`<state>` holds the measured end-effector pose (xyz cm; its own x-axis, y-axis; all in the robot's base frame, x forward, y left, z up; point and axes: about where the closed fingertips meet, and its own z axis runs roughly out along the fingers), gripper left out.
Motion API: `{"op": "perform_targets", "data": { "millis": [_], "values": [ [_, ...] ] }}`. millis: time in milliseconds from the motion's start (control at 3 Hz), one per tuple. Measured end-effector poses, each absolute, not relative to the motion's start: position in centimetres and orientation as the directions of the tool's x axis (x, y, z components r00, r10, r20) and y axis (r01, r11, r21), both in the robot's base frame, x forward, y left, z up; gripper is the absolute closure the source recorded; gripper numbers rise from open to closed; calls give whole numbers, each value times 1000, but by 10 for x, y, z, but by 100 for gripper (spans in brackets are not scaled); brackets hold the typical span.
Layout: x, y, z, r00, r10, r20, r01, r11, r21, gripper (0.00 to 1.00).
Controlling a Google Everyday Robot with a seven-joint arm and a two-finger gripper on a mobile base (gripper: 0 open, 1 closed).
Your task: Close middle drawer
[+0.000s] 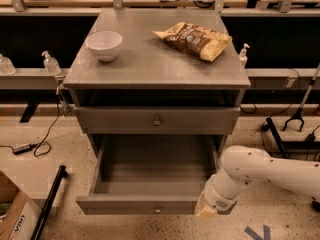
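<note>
The middle drawer (135, 204) is a wide, shallow grey box with a small round knob (158, 210) at the centre of its front. It is pulled far out of the grey cabinet, and its inside shows nothing in it. The top drawer (115, 120) above it is shut. A bottom drawer is hidden under the open one. My gripper (206, 211) is at the end of the white arm (265, 171), low at the right end of the middle drawer's front, touching or almost touching that corner.
A white bowl (104, 45) and a bag of chips (195, 40) lie on the cabinet top. A cardboard box (12, 219) and a black pole (50, 204) are on the floor at the left. Cables and black stands are on the floor at the right.
</note>
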<state>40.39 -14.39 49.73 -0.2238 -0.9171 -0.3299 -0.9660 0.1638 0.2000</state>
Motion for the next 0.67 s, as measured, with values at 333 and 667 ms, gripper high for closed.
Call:
{"op": "perform_targets", "data": {
  "millis": [333,667],
  "values": [
    [404,-144,497,-224,-917,-330,-966,164,200,100],
    [414,-135,463,-244,-852,-464,-963,154,222,100]
  ]
}}
